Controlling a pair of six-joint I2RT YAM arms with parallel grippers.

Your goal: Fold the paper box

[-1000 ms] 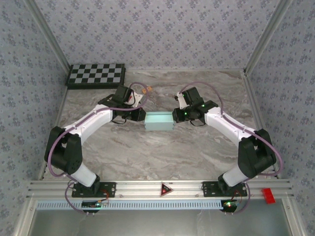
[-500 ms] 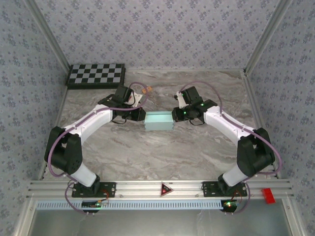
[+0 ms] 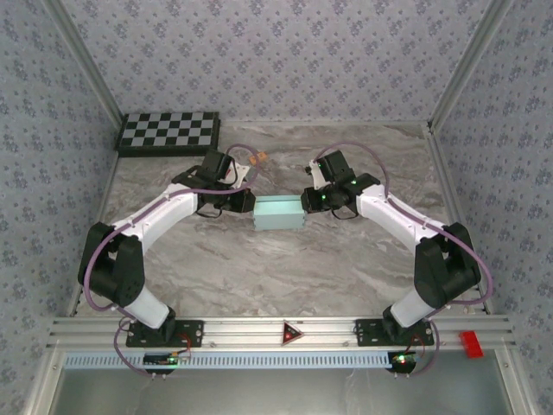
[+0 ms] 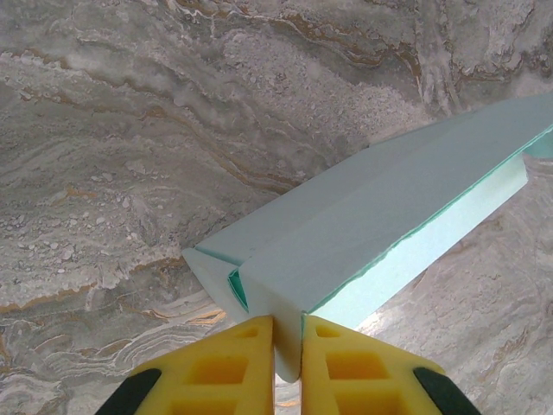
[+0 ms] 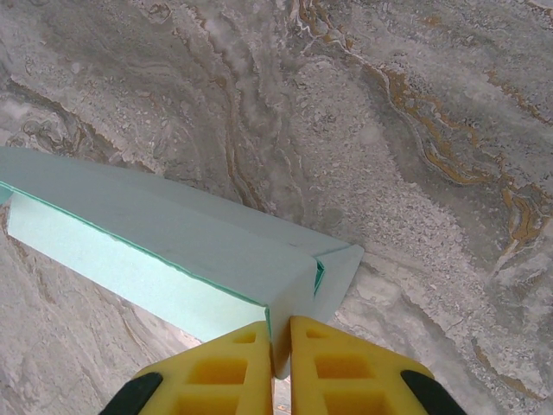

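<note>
Raised mid-table between the two arms, the box (image 3: 279,213) looks nearly formed: a flat aqua rectangle held above the marble table (image 3: 259,277), its long side running left to right. At each short end a flap sticks out, and each gripper has one pinched. The left gripper (image 4: 288,327) is closed on the flap at the box's left end, its yellow fingers (image 4: 242,359) pressed against the card with only a sliver of paper between them. The right gripper (image 5: 278,333) is clamped the same way on the right end. From the wrist views the top panel lies over the body, but the seam along the long edge gapes a little, showing a darker green edge. My guess is they are at the end-closing step, with both end flaps held and not yet tucked. Next, I'd say, each flap needs bending along its crease and pushing into its end, both arms working evenly so the light box neither slides nor buckles.
</note>
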